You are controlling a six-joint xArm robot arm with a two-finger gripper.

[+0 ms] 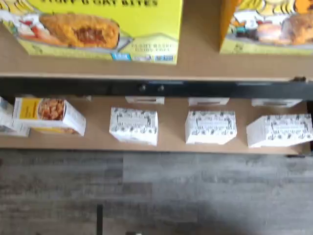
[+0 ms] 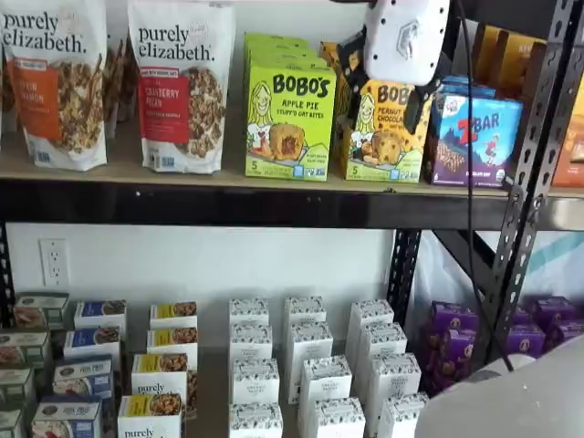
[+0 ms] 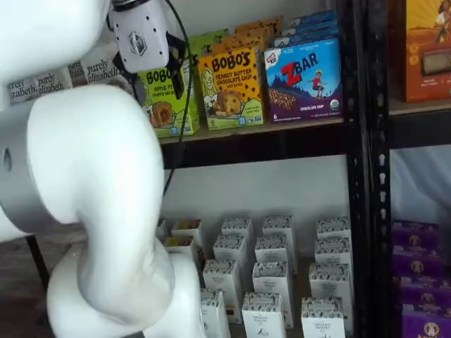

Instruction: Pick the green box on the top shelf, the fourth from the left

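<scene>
The green box [image 2: 289, 119] is a lime-green Bobo's Apple Pie carton that stands upright on the top shelf [image 2: 228, 205]. It also shows in a shelf view [image 3: 169, 105], partly behind the gripper. In the wrist view its lower front with the pastry picture [image 1: 98, 29] shows at the top left. My gripper [image 3: 151, 81] hangs in front of the shelf at box height, short of the cartons. In a shelf view [image 2: 383, 91] it overlaps the orange box. Its black fingers [image 3: 176, 70] stand apart with a gap, and hold nothing.
A yellow-orange Bobo's box [image 2: 388, 137] stands right of the green one, then a blue ZBar box [image 2: 474, 137]. Granola bags [image 2: 182, 82] stand to its left. White patterned boxes [image 2: 306, 365] fill the lower shelf. A black upright [image 2: 525, 182] stands at the right. My arm [image 3: 91, 211] blocks a shelf view's left.
</scene>
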